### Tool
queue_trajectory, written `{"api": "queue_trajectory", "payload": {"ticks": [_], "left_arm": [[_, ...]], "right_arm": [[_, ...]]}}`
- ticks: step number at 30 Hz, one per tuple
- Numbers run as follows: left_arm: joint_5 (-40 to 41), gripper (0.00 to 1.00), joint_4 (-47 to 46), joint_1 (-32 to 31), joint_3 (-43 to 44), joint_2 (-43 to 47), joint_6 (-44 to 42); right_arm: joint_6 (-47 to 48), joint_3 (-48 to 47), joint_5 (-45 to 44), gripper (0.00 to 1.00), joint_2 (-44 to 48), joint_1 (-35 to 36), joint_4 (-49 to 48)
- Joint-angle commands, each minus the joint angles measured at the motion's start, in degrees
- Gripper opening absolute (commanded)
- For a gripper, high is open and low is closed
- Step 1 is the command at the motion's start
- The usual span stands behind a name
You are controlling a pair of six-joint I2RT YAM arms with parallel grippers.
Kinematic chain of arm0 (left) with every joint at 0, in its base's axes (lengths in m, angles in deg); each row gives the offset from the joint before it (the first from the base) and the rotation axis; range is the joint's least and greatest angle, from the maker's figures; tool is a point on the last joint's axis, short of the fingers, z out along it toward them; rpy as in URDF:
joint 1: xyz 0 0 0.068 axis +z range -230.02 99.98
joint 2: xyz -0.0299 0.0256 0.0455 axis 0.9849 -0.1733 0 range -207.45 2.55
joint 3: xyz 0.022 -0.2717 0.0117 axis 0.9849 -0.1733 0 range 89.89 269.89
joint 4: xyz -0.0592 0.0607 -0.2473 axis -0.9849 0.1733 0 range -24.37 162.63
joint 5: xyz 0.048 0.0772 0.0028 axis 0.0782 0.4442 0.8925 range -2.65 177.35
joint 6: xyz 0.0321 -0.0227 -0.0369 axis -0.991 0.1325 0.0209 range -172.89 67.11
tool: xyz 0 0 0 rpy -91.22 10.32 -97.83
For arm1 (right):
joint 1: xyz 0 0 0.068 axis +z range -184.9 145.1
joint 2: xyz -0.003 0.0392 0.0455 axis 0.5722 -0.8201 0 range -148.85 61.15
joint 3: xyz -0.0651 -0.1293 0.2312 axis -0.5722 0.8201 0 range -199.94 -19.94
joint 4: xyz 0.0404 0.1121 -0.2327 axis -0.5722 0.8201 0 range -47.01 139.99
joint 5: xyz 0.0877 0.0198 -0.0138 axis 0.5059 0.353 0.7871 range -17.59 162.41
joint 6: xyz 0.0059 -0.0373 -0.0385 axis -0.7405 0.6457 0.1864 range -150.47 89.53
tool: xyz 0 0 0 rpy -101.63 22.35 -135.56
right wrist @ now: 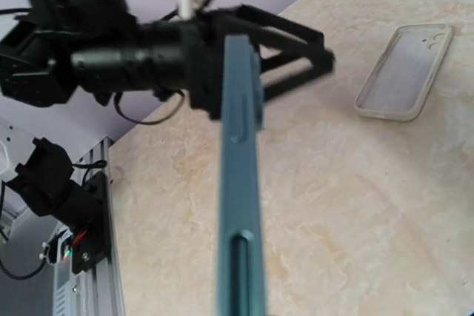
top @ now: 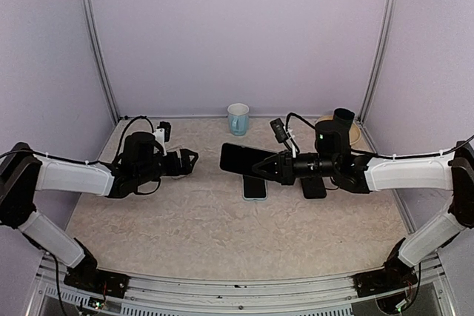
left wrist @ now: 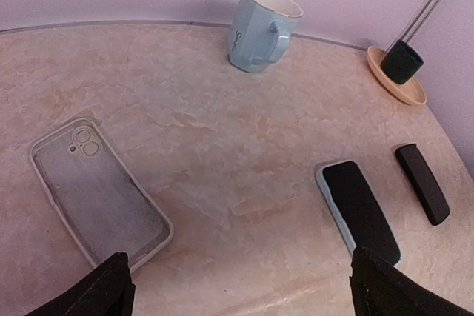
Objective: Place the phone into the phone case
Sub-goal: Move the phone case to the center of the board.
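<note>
Right hand [top: 261, 166] holds phone [top: 241, 158] — seemingly aloft — over marbled table [top: 185, 220], lilac walls [top: 237, 35].

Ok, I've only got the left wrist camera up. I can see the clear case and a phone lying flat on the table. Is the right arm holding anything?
Observer: Yes. The right gripper is shut on a second phone, blue-edged, held up off the table.
Operator: Where is that phone relative to my left gripper?
Observer: In the top view, the left gripper is open and faces the held phone's free end. There is a gap between them and no contact.
</note>
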Motion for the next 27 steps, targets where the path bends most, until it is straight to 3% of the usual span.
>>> {"api": "queue_trajectory", "payload": {"ticks": [1,4,13,16,20,27], "left_arm": [[-1.8,0.99,3.8,0.9,3.8,-3.8,-8.7],[-2.6,0.98,6.3,1.0,6.7,-7.5,-11.2],[-2.2,0.81,11.9,1.6,10.8,-14.4,-15.9],[-1.2,0.69,12.7,2.3,11.1,-14.7,-16.4],[2.4,0.69,14.8,2.3,12.2,-16.5,-17.9],[1.6,0.67,14.7,2.8,13.1,-20.3,-17.7]], "right_arm": [[0.9,1.3,-0.3,0.00,2.3,-0.4,-1.6],[0.3,2.0,0.0,0.00,2.1,-0.5,-2.5],[-0.6,3.3,0.4,0.00,2.7,-0.5,-2.9],[-1.1,3.4,0.5,0.00,2.8,-0.5,-3.1],[-1.6,3.6,0.4,0.00,2.6,-0.5,-3.3],[-2.3,3.6,1.1,0.00,1.8,-0.5,-3.9]]}}
